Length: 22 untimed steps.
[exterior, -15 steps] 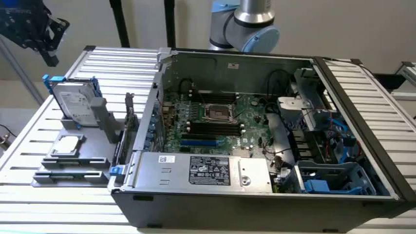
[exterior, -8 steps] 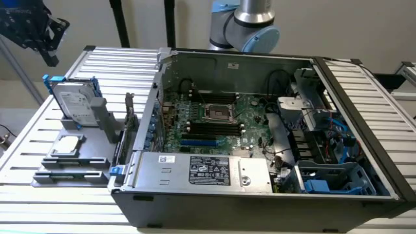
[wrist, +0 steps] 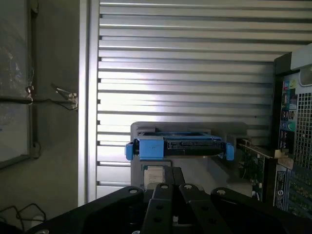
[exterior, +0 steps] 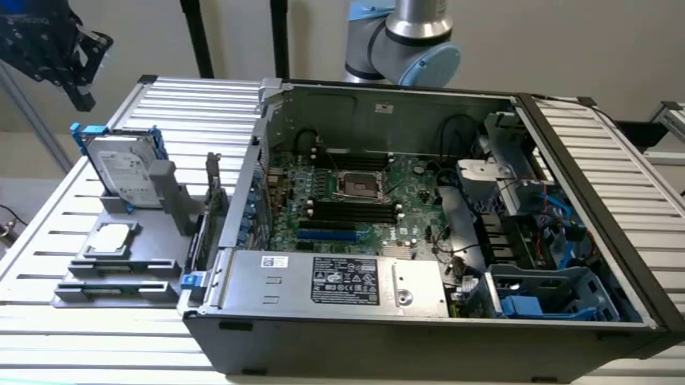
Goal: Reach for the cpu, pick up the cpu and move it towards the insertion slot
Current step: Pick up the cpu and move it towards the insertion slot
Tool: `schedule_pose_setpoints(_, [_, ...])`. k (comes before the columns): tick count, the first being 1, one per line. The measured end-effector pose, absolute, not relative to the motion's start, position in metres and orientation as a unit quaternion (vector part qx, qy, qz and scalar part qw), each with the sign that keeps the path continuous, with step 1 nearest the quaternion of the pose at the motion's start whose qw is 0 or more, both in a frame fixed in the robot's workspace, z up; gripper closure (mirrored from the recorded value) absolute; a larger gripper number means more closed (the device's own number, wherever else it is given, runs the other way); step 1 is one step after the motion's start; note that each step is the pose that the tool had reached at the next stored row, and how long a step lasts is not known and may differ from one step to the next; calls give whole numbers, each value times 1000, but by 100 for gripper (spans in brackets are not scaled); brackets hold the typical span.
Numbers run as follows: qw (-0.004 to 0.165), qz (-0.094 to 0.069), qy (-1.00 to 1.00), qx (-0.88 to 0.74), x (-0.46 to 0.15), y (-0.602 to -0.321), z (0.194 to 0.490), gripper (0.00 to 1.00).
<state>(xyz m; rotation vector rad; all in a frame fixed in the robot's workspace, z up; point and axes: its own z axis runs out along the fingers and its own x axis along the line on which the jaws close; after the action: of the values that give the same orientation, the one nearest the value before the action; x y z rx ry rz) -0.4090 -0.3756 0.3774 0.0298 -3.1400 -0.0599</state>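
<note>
The cpu (exterior: 111, 239), a small silver-white square chip, lies flat on the grey holder (exterior: 118, 269) on the slatted table, at the exterior view's left. My gripper (exterior: 83, 98) hangs high above the table's far left corner, well away from the chip, with its fingers drawn together on nothing. In the wrist view the black gripper (wrist: 171, 171) partly covers the cpu (wrist: 154, 173). The insertion slot (exterior: 358, 186), a silver frame with a dark centre, sits on the motherboard inside the open computer case (exterior: 428, 321).
A silver hard drive (exterior: 123, 168) with blue brackets stands upright in the holder just behind the cpu and appears end-on as the hard drive (wrist: 178, 146) in the wrist view. A card (exterior: 208, 200) stands beside the case wall. Cables and blue drive bays fill the case's right side.
</note>
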Motion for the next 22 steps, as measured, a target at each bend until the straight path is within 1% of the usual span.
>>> schedule_pose_setpoints(6, [2,-19,-1000,10,-412,-400,372,89])
schedule_pose_setpoints(12, [7,-19,-1000,9,-414,-419,367,89])
schedule_pose_setpoints(22, [11,-19,-1000,9,-417,-441,358,89])
